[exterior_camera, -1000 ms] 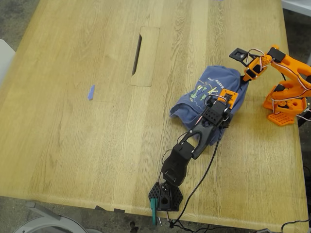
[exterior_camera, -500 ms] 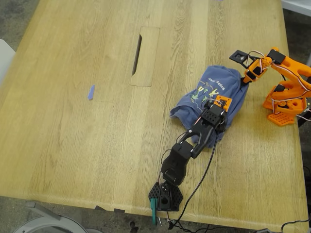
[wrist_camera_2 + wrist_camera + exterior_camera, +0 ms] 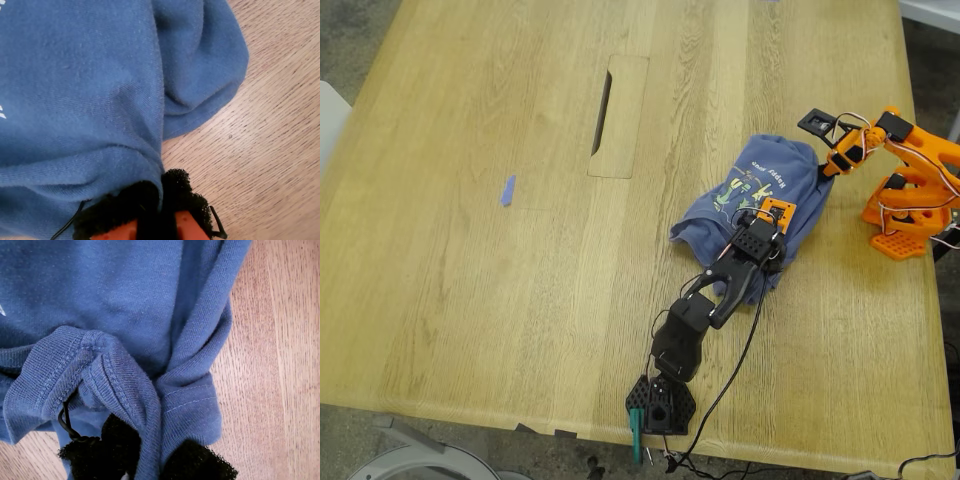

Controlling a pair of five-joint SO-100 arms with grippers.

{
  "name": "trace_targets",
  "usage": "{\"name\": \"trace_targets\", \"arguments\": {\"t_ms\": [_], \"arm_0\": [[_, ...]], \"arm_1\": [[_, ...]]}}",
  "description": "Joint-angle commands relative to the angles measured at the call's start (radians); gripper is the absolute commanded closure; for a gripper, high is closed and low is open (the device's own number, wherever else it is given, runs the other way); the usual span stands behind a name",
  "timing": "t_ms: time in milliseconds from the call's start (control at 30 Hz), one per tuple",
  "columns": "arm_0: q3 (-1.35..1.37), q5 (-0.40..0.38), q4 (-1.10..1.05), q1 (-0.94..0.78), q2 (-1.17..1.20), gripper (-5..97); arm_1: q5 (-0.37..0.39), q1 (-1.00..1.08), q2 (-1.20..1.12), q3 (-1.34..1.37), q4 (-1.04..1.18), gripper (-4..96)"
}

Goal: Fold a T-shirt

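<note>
T-shirt (image 3: 760, 195) lies bunched, not flat, toward the exterior view's right side of the wooden table (image 3: 500, 300), well apart from the small blue tape strip (image 3: 507, 190) at that view's left. Going rightward, my first gripper (image 3: 145, 460), on the black arm, is clamped on a ribbed hem fold at the shirt's near edge. My second gripper (image 3: 160, 200), on the orange arm, pinches the cloth's far-right edge (both holds probably meant to stretch the bundle out before any fold).
</note>
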Motion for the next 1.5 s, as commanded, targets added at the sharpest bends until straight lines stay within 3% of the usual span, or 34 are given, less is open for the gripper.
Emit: {"name": "trace_targets", "arguments": {"t_ms": [0, 267, 533, 667, 1000, 1167, 1467], "arm_0": [[-0.011, -0.003, -0.008, 0.006, 0.135, 92], [-0.031, -0.005, -0.012, 0.006, 0.138, 90], [-0.064, 0.018, -0.006, 0.003, 0.135, 67], [-0.078, 0.051, -0.006, 0.008, 0.135, 49], [-0.156, 0.018, 0.146, 0.029, 0.130, 28], [-0.218, -0.025, 0.207, 0.055, 0.120, 23], [-0.302, -0.054, 0.308, 0.138, 0.110, 22]], "arm_1": [[0.014, 0.011, 0.043, 0.026, -0.028, 91.2], [0.015, 0.011, 0.100, 0.106, -0.069, 89.7], [0.028, 0.008, 0.138, 0.135, -0.087, 75.4], [0.046, 0.005, 0.173, 0.153, -0.107, 64.6], [0.081, -0.008, 0.241, 0.129, -0.041, 55.7], [0.091, -0.015, 0.249, 0.083, 0.011, 55.7], [0.095, -0.009, 0.259, 0.028, 0.084, 55.2]]}}
